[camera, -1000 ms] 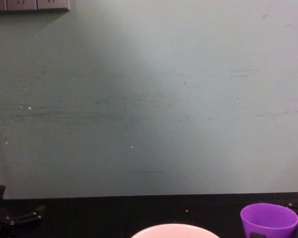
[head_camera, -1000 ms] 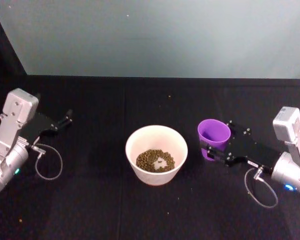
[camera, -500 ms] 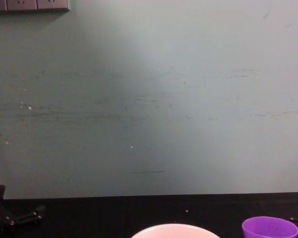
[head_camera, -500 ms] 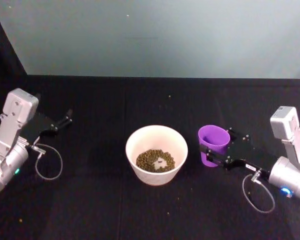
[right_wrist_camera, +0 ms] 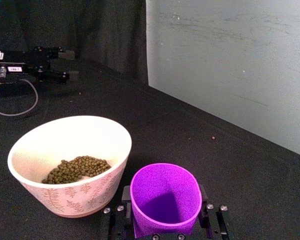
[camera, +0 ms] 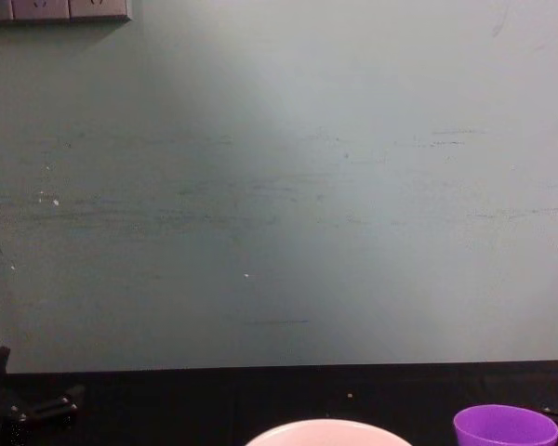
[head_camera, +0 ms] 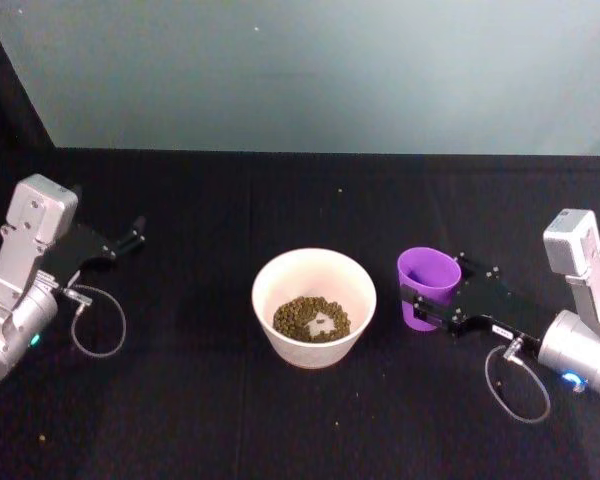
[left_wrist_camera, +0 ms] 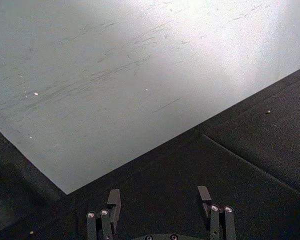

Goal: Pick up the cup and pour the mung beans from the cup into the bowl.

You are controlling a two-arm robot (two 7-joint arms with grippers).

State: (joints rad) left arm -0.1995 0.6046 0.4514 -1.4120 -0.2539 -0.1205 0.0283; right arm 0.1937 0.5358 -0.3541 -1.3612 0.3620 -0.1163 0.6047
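cup [head_camera: 428, 283], empty, is lowered right of bowl [head_camera: 313, 307]; right gripper [right_wrist_camera: 165, 227] fingers pinch it; mung beans [head_camera: 312, 319] already poured; left gripper [left_wrist_camera: 160, 200] spread, idle.

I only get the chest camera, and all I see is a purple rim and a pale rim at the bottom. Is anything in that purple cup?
Observer: The cup looks empty in the right wrist view.
Operator: So where are the beans?
Observer: The mung beans lie in the bowl, beside the cup.
Operator: Is the robot holding the cup?
Observer: The right gripper has a finger at each side of it.
Operator: And the other arm?
Observer: The left gripper is open, off to the left.
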